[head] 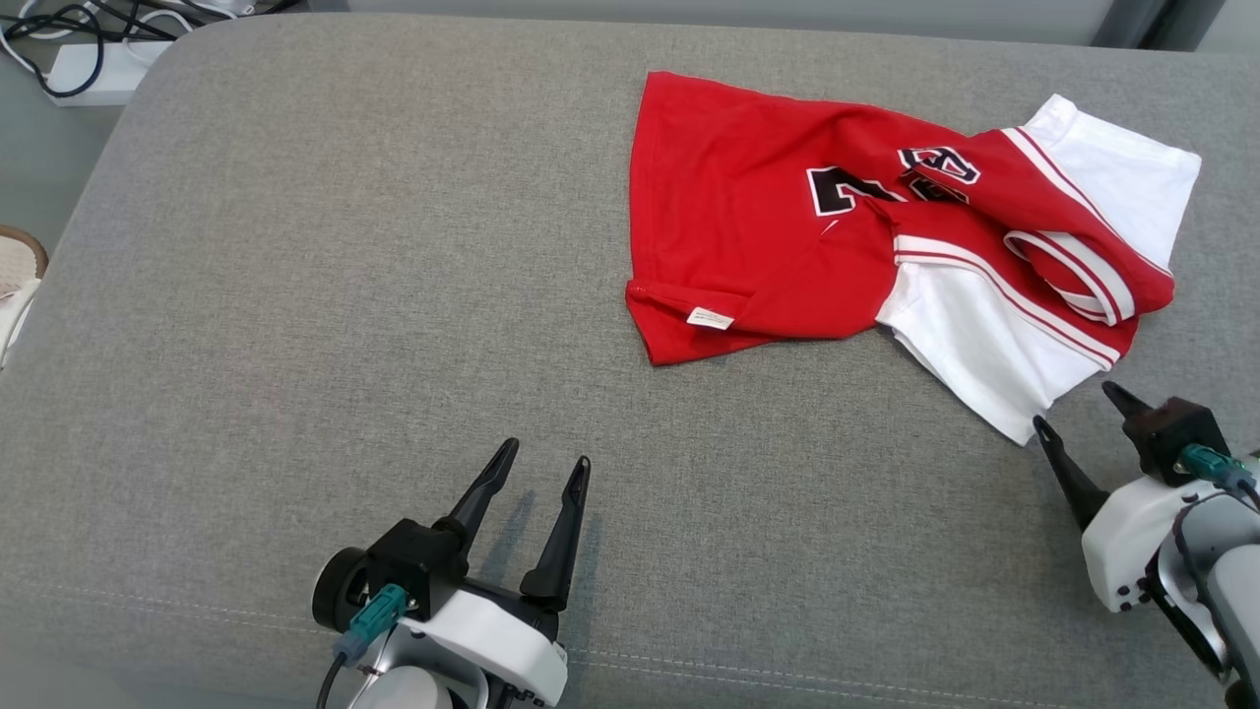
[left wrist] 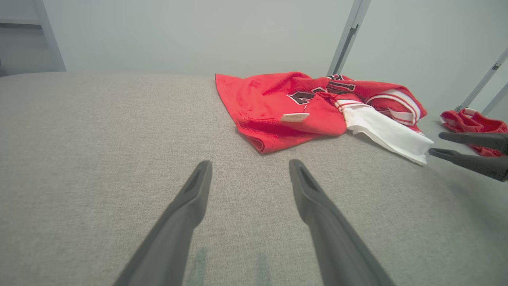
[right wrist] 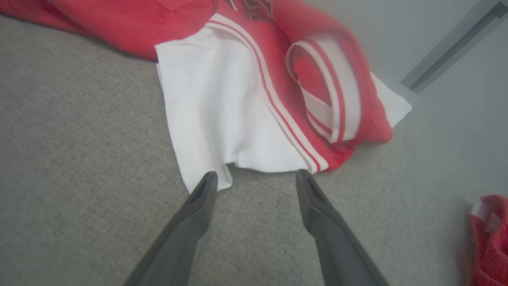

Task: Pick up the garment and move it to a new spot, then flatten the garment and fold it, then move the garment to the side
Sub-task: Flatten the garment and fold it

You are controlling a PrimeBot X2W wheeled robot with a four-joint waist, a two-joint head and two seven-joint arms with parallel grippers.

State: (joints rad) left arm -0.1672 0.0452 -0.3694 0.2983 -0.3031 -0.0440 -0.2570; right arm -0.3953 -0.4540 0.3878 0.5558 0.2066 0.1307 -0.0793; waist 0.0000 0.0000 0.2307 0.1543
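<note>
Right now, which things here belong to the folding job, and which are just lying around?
Job: red and white jersey, crumpled on the grey cushion; left gripper, open; right gripper, open beside the jersey.
Lying about: red cloth bundle, off to the cushion's right; white power strip with cables, beyond the far left corner.

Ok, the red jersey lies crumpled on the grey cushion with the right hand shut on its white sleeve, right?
No: the right wrist view shows the right hand open by the white sleeve, gripping nothing. The jersey does lie crumpled on the grey cushion.
</note>
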